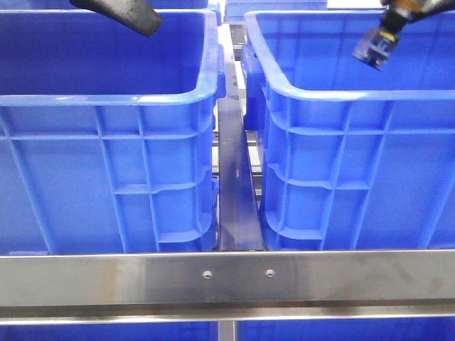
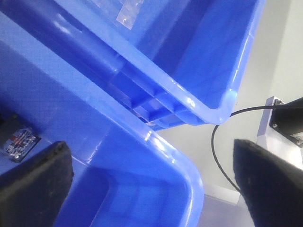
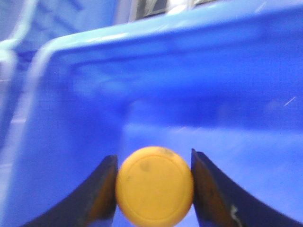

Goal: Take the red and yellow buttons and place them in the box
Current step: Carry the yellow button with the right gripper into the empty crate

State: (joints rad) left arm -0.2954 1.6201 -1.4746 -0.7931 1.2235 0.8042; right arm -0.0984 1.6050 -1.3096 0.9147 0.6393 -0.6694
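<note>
The yellow button, a round yellow-orange cap, is pinched between my right gripper's two dark fingers. It hangs over the inside of the right blue crate. In the front view that gripper is high over the right crate, near its back. My left gripper is open wide and empty, above the far corner rim of the left crate. In the front view one of its dark fingers shows at the top, over the left crate. The red button is out of view.
A steel rail runs across the front and a steel bar sits between the two crates. A further blue crate stands behind the left one. A black cable hangs beside it. A small printed part lies in the left crate.
</note>
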